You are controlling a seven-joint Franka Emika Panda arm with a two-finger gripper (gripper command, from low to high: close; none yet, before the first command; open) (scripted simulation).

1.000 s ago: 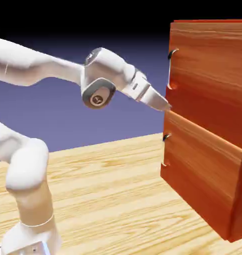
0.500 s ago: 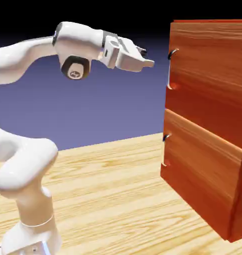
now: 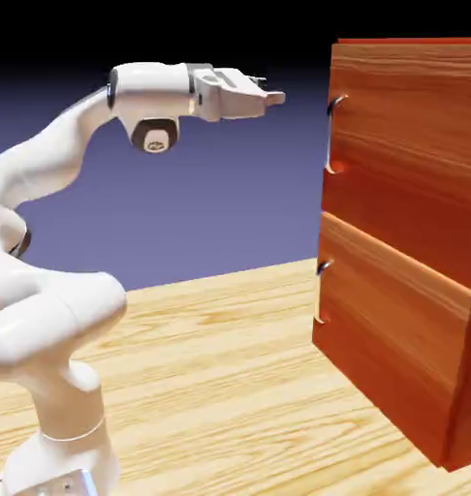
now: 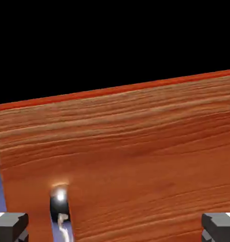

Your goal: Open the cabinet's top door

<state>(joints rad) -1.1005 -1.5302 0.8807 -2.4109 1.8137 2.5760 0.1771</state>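
The gripper (image 3: 268,89) has been drawn back from the cabinet (image 3: 414,41) and lifted: a second ago its tips were by the seam between the two doors, angled toward 4 o'clock; now it is nearly level, pointed to 3 o'clock and just short of the front. No movement of either door is seen over that second. This is best read as a fresh line-up on the upper door, with the opening itself still to be done.

The fingers are spread wide and nothing is held. The upper wood-grain door (image 3: 404,126) appears closed; its curved metal handle (image 3: 329,136) lies near the gripper, toward 4 o'clock in the exterior view. In the hand view it is seen at 7 o'clock from the centre, closer to the left fingertip than to the right.

A shift toward the handle is probably needed before the fingers are closed. If the advance is made straight ahead, the door face may be bumped instead. The lower door (image 3: 394,310) and its matching handle (image 3: 319,291) are set at 6 o'clock below, over the pale wooden tabletop (image 3: 201,387); no loose obstacle is seen in between.
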